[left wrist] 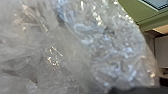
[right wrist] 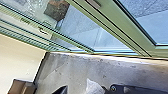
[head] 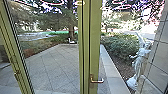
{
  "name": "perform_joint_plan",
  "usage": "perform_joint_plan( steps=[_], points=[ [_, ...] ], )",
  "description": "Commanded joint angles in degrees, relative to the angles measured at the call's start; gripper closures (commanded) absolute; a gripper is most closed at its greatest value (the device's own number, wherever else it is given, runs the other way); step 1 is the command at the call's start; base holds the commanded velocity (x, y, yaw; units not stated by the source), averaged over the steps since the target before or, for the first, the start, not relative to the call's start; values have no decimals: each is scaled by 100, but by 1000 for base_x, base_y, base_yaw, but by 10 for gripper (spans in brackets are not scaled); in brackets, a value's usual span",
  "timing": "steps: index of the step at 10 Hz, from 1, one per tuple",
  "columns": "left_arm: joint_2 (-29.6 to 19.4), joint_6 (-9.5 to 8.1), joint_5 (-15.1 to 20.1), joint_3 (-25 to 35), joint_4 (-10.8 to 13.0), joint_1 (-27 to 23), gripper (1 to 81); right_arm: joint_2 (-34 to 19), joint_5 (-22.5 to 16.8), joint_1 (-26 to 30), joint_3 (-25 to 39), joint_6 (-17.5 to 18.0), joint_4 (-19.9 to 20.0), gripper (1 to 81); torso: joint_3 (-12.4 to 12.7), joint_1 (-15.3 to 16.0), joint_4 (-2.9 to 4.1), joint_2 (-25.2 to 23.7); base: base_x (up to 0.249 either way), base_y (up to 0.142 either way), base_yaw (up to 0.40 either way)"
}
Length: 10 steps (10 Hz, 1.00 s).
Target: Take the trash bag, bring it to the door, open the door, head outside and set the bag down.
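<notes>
A clear, crinkled plastic trash bag hangs close in front of the left wrist camera. How my left gripper stands on it cannot be made out. The head view has a glass door with a green frame, with a metal lever handle low on its middle post. Green door frames also cross the right wrist view, above a grey floor. A pale, translucent piece, possibly part of the bag, shows beside dark robot parts. The state of my right gripper cannot be read.
Through the glass lie a paved yard, a bush and a white statue beside a tiled wall. A brown box-like object stands by a cream wall in the right wrist view.
</notes>
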Motion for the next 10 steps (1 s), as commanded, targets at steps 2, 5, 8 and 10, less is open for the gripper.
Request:
perform_joint_plan(
  steps=[2, 5, 8, 10],
  points=[
    [-29, 13, 277, 75, 47, -340, 811, 224, -1588, 1988, -706, 1604, 590, 10, 0, 0, 0, 0, 0, 0, 0],
    [-2, 22, 277, 75, 56, -340, 811, 638, -1767, 2561, -997, 2542, 502, 10, 0, 2, 0, 2, 0, 0, 0],
    [-11, 13, 259, 66, 56, -332, 811, 1490, -1758, 2764, -1603, 3008, 475, 10, 0, 2, 0, 2, 0, 0, 0],
    [-11, 22, 259, 75, 47, -340, 811, 1947, -1732, 2799, -2043, 3228, 475, 10, -2, 4, 0, 2, 0, 0, 0]
  ],
)
